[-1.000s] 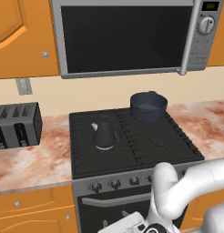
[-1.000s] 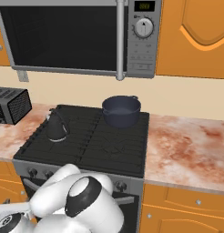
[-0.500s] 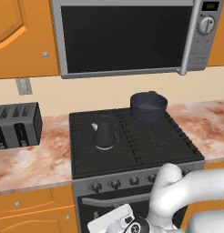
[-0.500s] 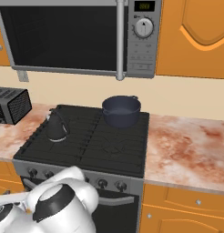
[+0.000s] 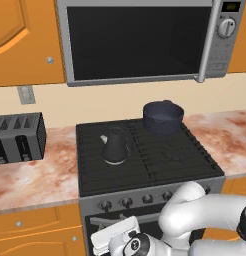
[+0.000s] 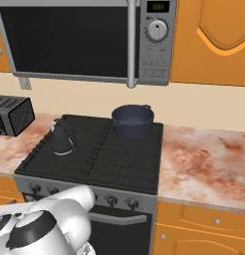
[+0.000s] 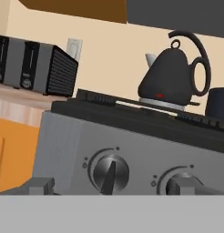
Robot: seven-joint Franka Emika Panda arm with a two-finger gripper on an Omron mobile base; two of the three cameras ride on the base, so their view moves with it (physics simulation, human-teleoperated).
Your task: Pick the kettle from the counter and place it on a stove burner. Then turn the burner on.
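The kettle [image 5: 115, 147] stands upright on the front-left stove burner [image 5: 111, 160] of the black cooktop, a small black pear-shaped pot with a thin loop handle, a short pale-tipped spout and a light base rim. The pinkish-brown marbled countertop [image 5: 35, 172] runs along either side of the cooktop, above orange cabinet fronts.

Kettle [image 5: 115, 147] sits on the stove's front-left burner [image 5: 113, 160], pot [image 5: 163, 117] behind-right, toaster [image 5: 17, 137] left.
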